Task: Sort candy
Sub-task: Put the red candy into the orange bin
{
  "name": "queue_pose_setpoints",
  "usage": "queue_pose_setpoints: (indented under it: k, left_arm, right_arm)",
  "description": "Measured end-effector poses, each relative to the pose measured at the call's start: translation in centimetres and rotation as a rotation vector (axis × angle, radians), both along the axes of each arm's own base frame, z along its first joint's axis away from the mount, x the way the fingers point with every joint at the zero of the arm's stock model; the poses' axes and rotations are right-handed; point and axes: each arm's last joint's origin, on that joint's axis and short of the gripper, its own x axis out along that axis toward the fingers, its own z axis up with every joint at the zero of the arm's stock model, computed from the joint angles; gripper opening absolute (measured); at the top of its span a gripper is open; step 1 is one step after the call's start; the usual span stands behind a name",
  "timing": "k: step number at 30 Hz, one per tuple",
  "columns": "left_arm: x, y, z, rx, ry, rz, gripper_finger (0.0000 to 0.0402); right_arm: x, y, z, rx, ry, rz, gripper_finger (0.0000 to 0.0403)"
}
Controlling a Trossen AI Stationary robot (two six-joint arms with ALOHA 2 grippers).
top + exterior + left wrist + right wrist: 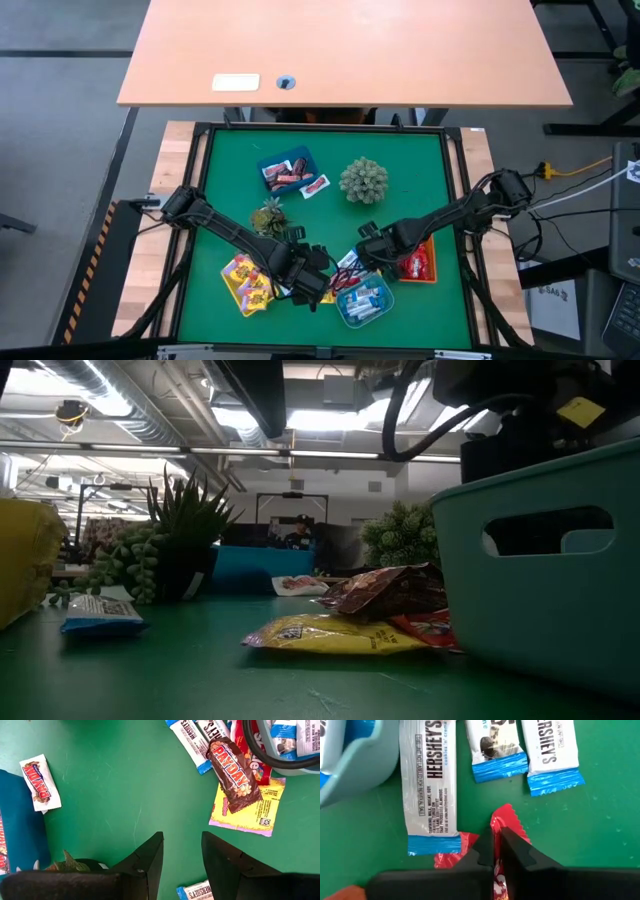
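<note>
It's a lab or open-plan workshop: exposed ducts and pipes (120, 385) under strip lights (330, 418), a person at a far workstation (297, 532), bare grey floor (60, 120), loose cables (570, 170), and a green-matted counter (230, 180) beside a wooden desk (400, 50).

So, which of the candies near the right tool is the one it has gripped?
The red-wrapped candy, pinched between the shut fingers of the right tool. The white-and-blue bars beside it lie free on the green mat.
</note>
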Motion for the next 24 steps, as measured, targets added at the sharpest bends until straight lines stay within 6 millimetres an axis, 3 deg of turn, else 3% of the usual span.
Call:
queue_pose_setpoints:
  k: [4, 8, 14, 24]
  left_arm:
    - [0.0, 0.0, 0.0, -0.002, -0.004, 0.0, 0.012]
    - [0.1, 0.0, 0.0, -0.004, -0.008, 0.001, 0.012]
    - [0.1, 0.0, 0.0, -0.006, -0.011, 0.001, 0.012]
    - [0.1, -0.1, 0.0, -0.008, -0.016, 0.0, 0.012]
  right_arm:
    - [0.2, 0.0, 1.2, 0.005, -0.012, -0.001, 0.0015]
    - [0.9, 0.3, 4.0, 0.036, -0.093, -0.001, 0.0015]
    - [1.6, 0.6, 7.5, 0.039, -0.082, 0.0, 0.0009]
    - [-0.2, 0.8, 10.6, 0.026, 0.064, -0.055, 0.0008]
